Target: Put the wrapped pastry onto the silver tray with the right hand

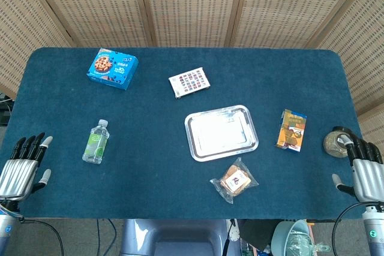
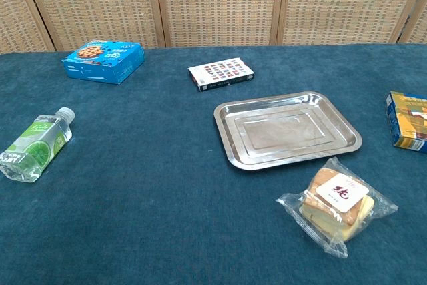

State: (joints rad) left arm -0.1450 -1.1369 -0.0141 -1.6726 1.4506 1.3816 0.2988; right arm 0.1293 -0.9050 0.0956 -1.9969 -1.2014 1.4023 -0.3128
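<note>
The pastry (image 2: 337, 203), in clear wrap with a white label whose red mark is too small to read, lies on the blue-carpeted worktop (image 1: 150, 142) just in front of the empty tray (image 1: 221, 132), apart from it. Both the left hand (image 1: 23, 166) and right hand (image 1: 363, 169) hover over the near corners, fingers spread, holding nothing. Woven panels (image 2: 220, 1) stand behind.

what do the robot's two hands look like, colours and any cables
Both the left hand and the right hand have black fingers on a ribbed silver-grey palm shell with pale thumbs. Below each sits a grey wrist showing a teal mark, and a thin dark cable trails off.
</note>
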